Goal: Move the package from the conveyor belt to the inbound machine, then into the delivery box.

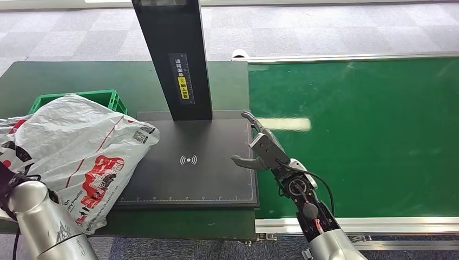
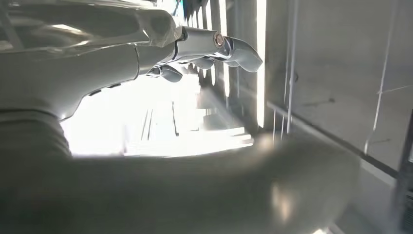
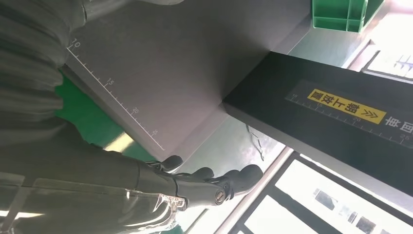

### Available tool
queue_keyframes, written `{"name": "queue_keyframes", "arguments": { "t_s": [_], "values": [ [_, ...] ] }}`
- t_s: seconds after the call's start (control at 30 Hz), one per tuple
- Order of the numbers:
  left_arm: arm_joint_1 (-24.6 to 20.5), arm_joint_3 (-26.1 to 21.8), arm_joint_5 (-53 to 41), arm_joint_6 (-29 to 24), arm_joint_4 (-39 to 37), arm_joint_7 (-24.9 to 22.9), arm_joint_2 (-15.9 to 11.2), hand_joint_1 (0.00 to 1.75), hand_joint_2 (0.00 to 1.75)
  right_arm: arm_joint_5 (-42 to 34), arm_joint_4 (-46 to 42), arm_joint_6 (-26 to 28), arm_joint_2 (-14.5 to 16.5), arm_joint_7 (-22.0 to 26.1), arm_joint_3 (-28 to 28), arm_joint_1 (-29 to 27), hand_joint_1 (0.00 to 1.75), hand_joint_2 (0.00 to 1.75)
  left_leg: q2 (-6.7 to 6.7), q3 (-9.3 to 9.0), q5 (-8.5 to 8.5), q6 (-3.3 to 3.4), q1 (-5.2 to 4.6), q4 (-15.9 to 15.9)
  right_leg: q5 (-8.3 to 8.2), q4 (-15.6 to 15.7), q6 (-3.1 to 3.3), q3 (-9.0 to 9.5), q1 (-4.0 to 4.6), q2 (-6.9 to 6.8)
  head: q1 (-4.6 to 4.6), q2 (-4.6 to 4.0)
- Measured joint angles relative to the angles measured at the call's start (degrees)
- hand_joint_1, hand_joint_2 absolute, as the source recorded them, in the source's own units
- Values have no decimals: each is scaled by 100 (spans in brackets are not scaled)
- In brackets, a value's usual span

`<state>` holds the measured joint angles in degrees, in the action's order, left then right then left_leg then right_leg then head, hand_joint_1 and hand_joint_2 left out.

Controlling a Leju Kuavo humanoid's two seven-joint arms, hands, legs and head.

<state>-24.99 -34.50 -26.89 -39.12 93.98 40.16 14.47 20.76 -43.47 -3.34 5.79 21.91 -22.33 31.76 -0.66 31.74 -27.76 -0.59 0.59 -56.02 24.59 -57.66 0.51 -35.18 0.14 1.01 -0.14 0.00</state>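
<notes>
Past the head view's left edge, the left hand [image 2: 204, 48] is open and empty; the right hand [image 1: 260, 146] hovers released beside the inbound machine [image 1: 189, 162].

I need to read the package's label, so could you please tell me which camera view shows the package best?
The head view: the package lies whole at the inbound machine's left edge, printing up. The left wrist view gives a blurred, overexposed close-up where I cannot pick it out; the right wrist view faces the machine instead.
</notes>
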Motion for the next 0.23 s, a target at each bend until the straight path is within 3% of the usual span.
{"name": "queue_keyframes", "arguments": {
  "t_s": [0.23],
  "values": [
    [558, 1425, 1161, 2, 350, 2, -137, 0, 175, -36, -35, 17, -15, 78, 29, -18, 0, 175, 2, 0, 0, 0, -1, -1, -2, 0, -1, 0, -1, 1, -2, 0]
  ]
}}
